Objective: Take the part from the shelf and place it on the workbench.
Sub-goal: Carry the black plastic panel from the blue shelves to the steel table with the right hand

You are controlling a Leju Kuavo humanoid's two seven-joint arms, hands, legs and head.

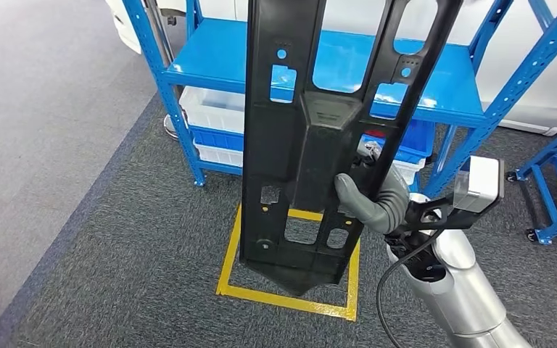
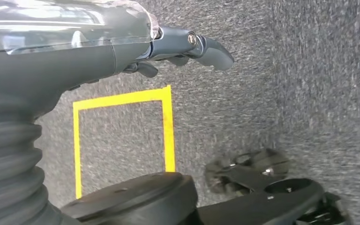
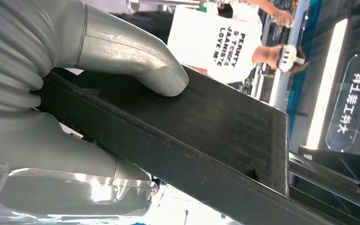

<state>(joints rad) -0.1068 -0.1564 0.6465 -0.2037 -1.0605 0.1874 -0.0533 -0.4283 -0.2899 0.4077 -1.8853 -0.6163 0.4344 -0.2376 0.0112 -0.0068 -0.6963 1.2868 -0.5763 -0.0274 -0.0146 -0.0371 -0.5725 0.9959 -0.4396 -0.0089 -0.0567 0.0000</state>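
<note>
Black moulded plastic takes up the middle of our head view: the long, flat black plastic part with cut-out windows hangs upright in front of the blue steel shelf, clear of its boards and above the yellow tape square on the grey carpet. Our right hand is clamped on the part's right edge, the thick grey thumb pressed flat on its face. Our left hand hangs over the carpet holding nothing; its fingers look loosely curled rather than spread, though the angle is poor. We judge the lift from the shelf done and the carry in hand. No counter is visible yet, so next we must turn to find it, keeping the tall part steady in a one-sided grip.
</note>
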